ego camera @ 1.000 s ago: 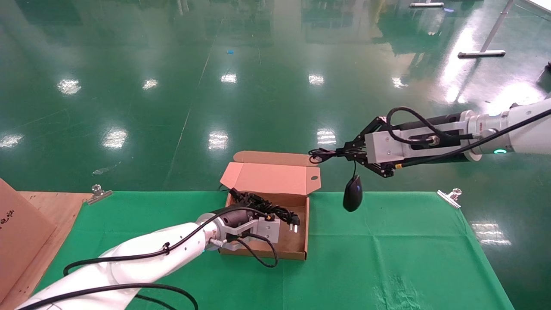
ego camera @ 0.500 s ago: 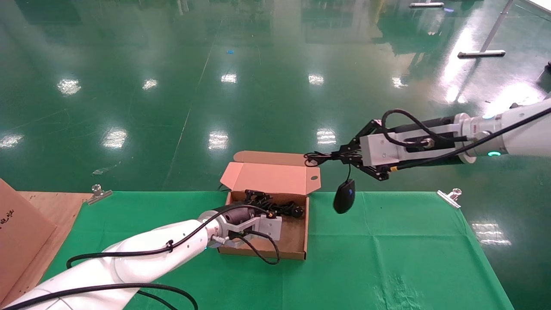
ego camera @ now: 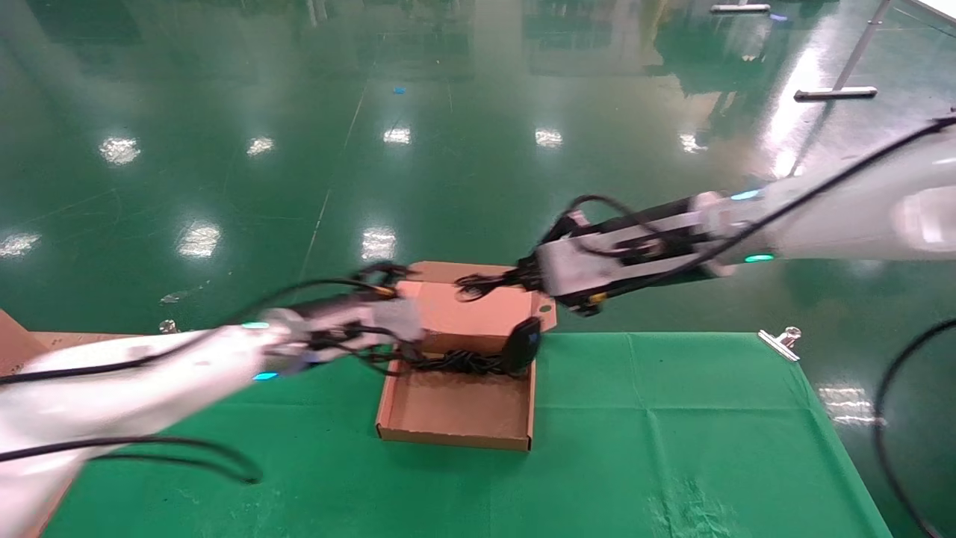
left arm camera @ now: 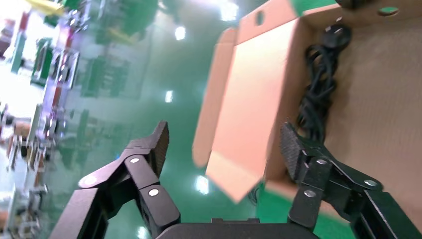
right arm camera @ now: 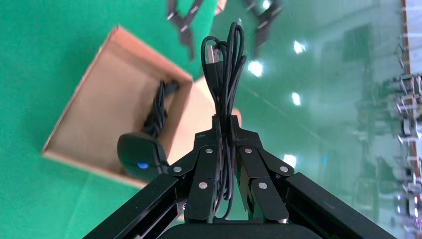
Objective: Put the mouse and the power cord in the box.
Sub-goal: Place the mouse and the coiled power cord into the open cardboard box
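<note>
Swinging the mouse (ego camera: pixel 523 344) in is the step in hand, and you're nearly there: your right gripper (right arm camera: pixel 222 130) is clenched on the bundled loops of the mouse wire (right arm camera: pixel 224 64), hovering above the raised lid at the far side of the box (ego camera: pixel 457 407), while the mouse dangles below it, right at the box's far right corner. The power cord (ego camera: pixel 455 363) already lies inside, strung along the far wall just beside the mouse. Your left gripper (left arm camera: pixel 223 144) hangs spread wide and empty beside the box's far left corner, holding nothing. Next, I'd judge, you need to bring the mouse fully over the bare cardboard floor, lower until it rests, then release the wire so it falls inside too.
</note>
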Controlling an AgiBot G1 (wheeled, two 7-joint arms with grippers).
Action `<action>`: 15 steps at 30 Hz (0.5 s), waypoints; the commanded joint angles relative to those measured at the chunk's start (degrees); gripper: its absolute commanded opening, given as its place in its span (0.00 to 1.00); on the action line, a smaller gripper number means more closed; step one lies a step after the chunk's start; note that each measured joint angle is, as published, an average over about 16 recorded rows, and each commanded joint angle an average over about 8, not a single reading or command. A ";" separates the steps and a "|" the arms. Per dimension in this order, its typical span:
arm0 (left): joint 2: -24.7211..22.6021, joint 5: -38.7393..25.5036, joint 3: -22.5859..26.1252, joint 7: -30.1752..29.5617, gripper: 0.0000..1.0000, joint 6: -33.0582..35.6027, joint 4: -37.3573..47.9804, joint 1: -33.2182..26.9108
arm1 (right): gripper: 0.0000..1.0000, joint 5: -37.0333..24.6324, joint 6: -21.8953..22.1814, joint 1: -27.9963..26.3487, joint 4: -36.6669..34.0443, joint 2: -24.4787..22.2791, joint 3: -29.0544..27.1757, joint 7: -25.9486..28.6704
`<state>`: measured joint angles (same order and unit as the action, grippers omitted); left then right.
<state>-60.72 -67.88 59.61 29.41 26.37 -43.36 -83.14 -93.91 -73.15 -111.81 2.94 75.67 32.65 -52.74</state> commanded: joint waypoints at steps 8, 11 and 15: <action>20.39 5.55 -4.08 -4.95 1.00 0.40 -18.59 5.45 | 0.00 1.11 4.26 5.93 12.18 3.33 3.58 7.85; 25.35 6.01 -4.22 -6.73 1.00 -0.79 -22.55 7.32 | 0.00 2.87 6.90 8.77 18.55 3.43 7.14 12.03; 29.16 6.53 -4.20 -8.45 1.00 -2.07 -24.70 9.08 | 0.00 5.66 11.47 11.96 25.02 3.38 13.05 16.77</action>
<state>-33.07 -61.62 55.51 21.65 24.66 -66.73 -74.55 -88.34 -61.43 -100.26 26.38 79.01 45.65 -36.73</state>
